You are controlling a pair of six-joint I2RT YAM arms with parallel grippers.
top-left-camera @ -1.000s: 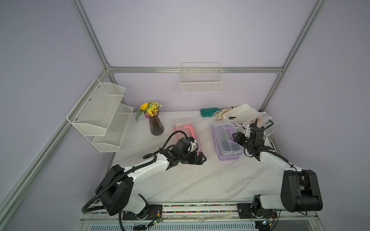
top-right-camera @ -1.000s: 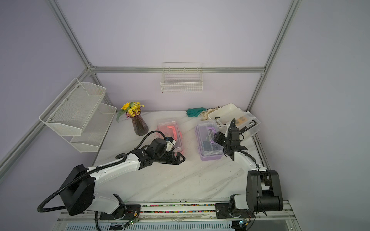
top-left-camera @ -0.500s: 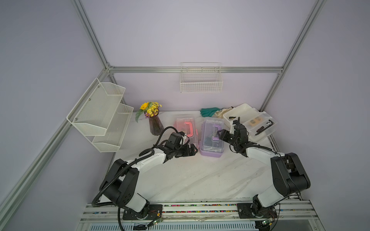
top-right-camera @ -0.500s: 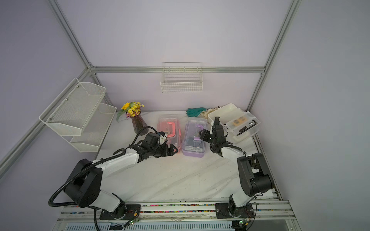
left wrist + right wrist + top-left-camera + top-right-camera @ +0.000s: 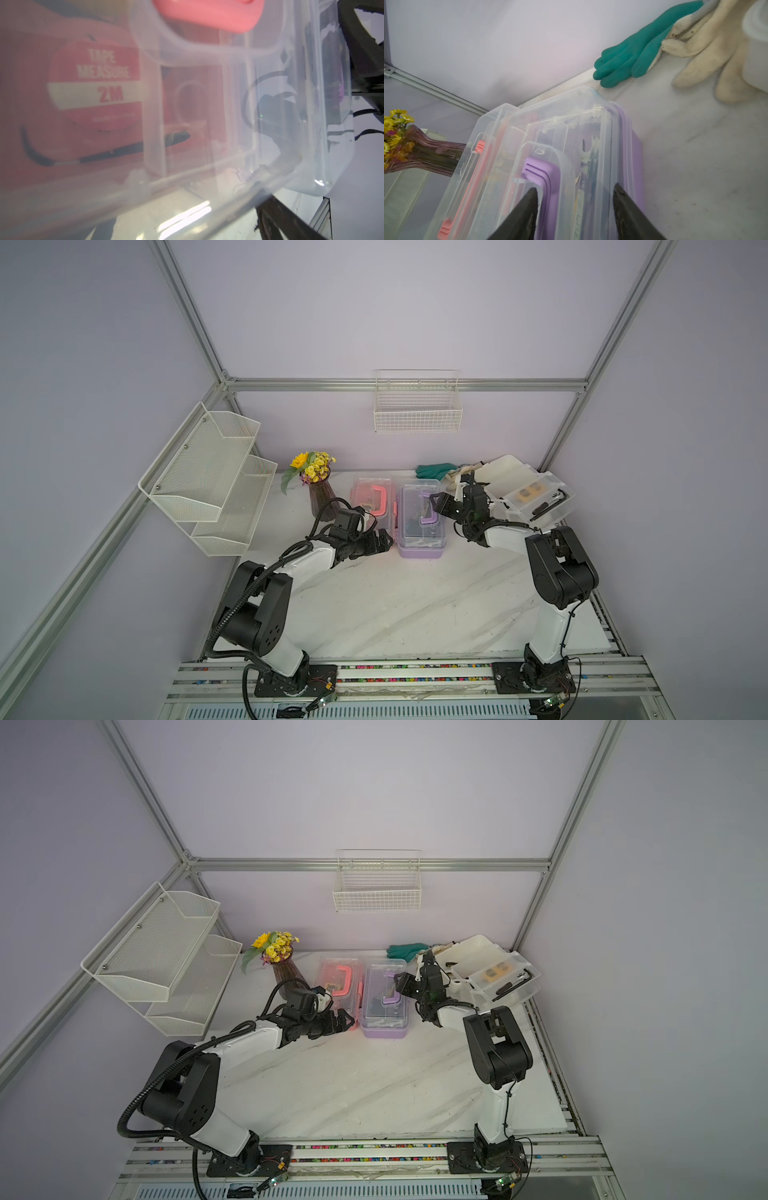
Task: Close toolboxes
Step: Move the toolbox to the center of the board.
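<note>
Both arms have swung in; purple box (image 5: 420, 526) now sits lid-down just beside pink box (image 5: 372, 499). Left gripper (image 5: 384, 541) gapes, empty, at pink's near end; right gripper (image 5: 437, 506) straddles the purple handle (image 5: 542, 176), grip unclear. A sideways shove could skid both; white box (image 5: 528, 497), far right, lies open.

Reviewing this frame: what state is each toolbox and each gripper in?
pink toolbox: lid down; latching not discernible.
purple toolbox: lid down; latching not discernible.
white toolbox: open.
left gripper: open, at the pink toolbox's near end.
right gripper: jaws apart over the purple toolbox's lid.
</note>
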